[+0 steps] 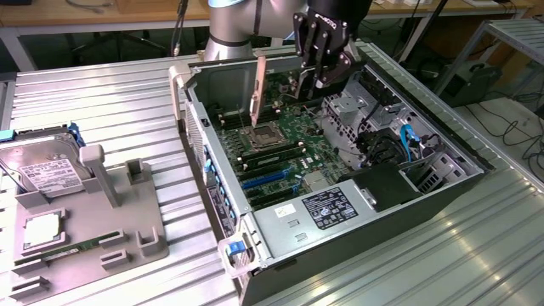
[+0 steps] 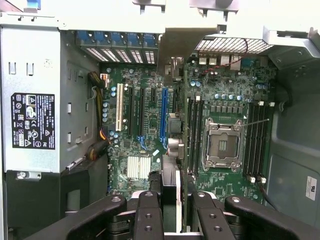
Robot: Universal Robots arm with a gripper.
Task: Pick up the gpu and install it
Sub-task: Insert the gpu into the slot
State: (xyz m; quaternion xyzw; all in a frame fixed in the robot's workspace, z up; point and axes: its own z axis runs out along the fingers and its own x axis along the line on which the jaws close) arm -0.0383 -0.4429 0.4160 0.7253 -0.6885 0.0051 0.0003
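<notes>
Card (image 1: pixel 285 86), the gpu, hangs on its edge just below my pincer (image 1: pixel 316 81), fingers (image 2: pixel 148 212) pinching its top rim over the open computer case (image 1: pixel 213 172); I think it is light, stiff and easily hurt.

I hold the gpu (image 1: pixel 274 86) edge-down in the gripper (image 1: pixel 316 80) above the open case (image 1: pixel 357 255). Below is free air down to the motherboard (image 1: pixel 285 150). The power supply (image 1: pixel 316 210) and drive cage (image 1: pixel 399 150) crowd the exterior view's right; the case wall (image 1: pixel 197 137) bounds the left.
</notes>
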